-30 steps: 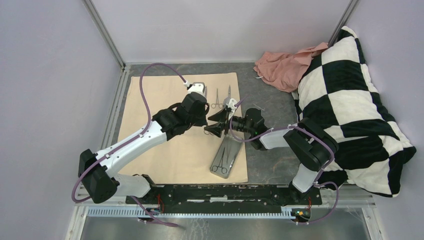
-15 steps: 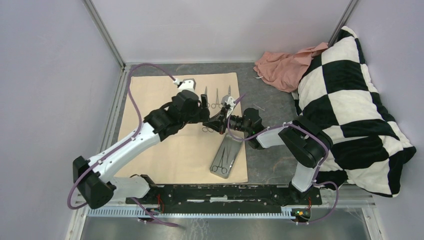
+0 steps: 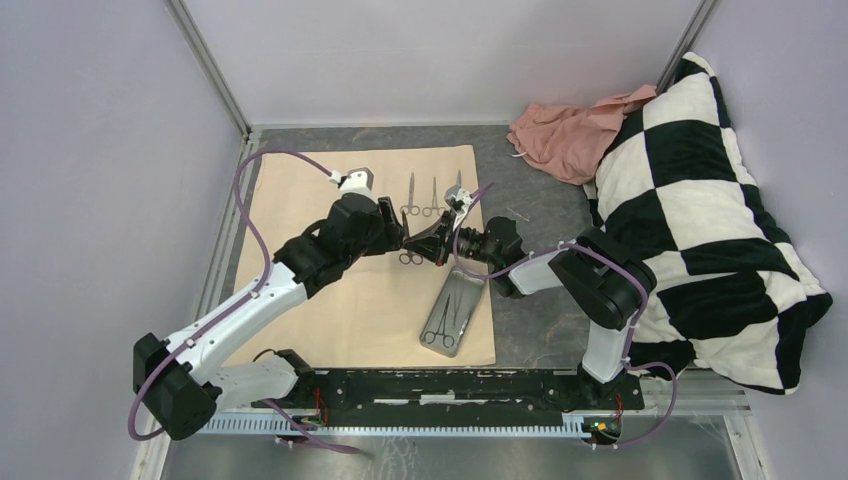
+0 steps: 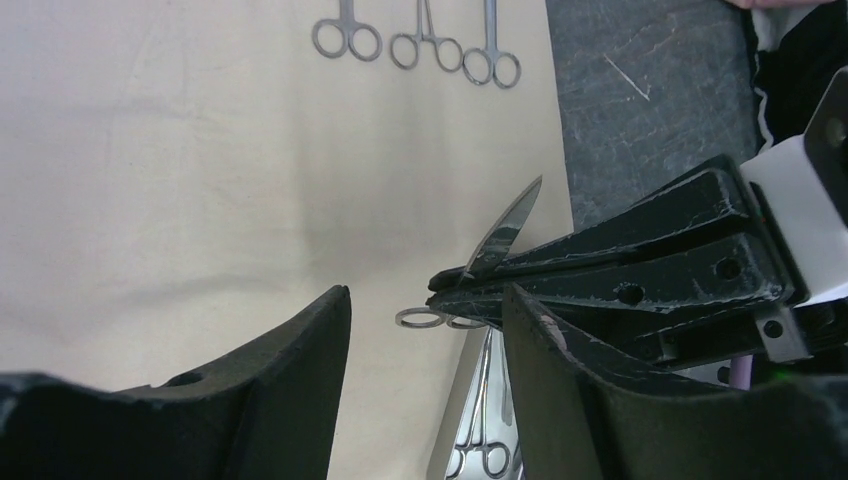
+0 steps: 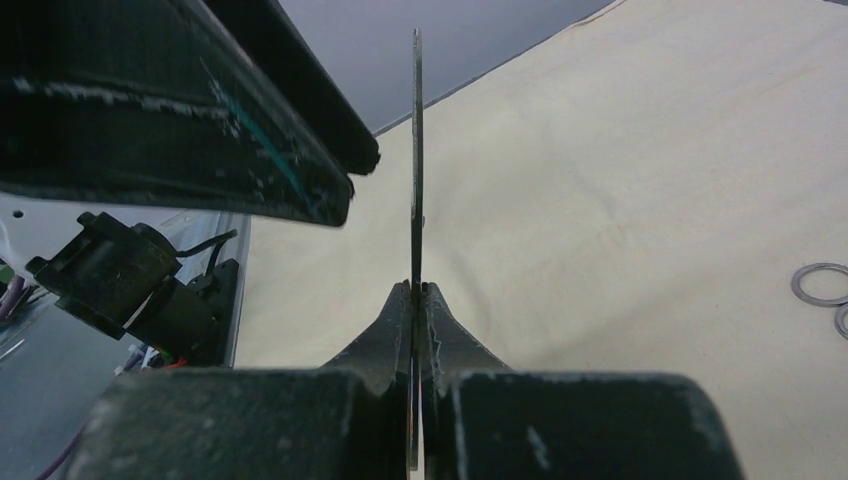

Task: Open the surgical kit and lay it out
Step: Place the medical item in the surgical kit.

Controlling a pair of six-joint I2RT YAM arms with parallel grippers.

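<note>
The surgical kit's beige cloth [image 3: 350,290] lies flat on the table. On its near right part sits the steel tray [image 3: 452,310] with instruments inside. Three scissor-handled instruments [image 3: 433,197] lie side by side at the cloth's far edge, seen too in the left wrist view [image 4: 425,45]. My right gripper [image 3: 432,247] is shut on a pair of scissors [image 4: 508,228], the blade clamped edge-on between its jaws [image 5: 416,150] and the finger rings [image 4: 422,318] sticking out. My left gripper [image 3: 398,237] stands open just left of those rings, with nothing between its fingers [image 4: 300,370].
A black-and-white checkered pillow [image 3: 700,200] fills the right side, with a crumpled pink cloth [image 3: 570,130] at the back right. Dark grey table [image 3: 540,210] shows right of the cloth. Metal frame posts [image 3: 210,70] stand at the back corners.
My left gripper has opened, let go of the scissors and drawn back to the left. My right gripper has shut on the scissors.
</note>
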